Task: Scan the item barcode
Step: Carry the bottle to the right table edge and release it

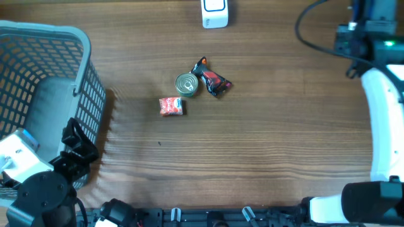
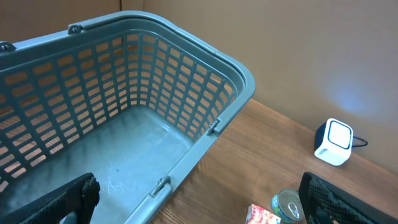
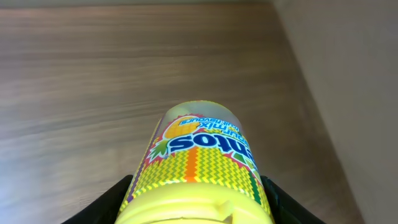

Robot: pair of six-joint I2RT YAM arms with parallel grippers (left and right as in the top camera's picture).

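Mentos bottle (image 3: 199,165), a yellow plastic tub with a zigzag-printed label, sits pinched between the half-closed fingers of the right gripper (image 3: 196,205) above the wooden table (image 3: 74,74), close to its right edge. The overhead view does not show it. It is probably light and rigid. Its glossy rounded wall looks slippery, so a squeeze near the cap end, as here, seems the surest hold. No barcode can be seen on the side facing the wrist camera, and the tub may need turning.

The white, cube-shaped barcode scanner (image 1: 214,14) stands at the table's far edge, well apart from the right arm. At centre lie a ring-pull tin can (image 1: 187,84), a crinkled dark wrapper (image 1: 214,79) touching or just beside it, and a small red packet (image 1: 170,106) nearby.

On the left, a grey plastic basket (image 2: 186,74) with lattice walls appears empty. The left gripper (image 2: 199,202) hangs over its near corner with its fingers spread wide and nothing between them.
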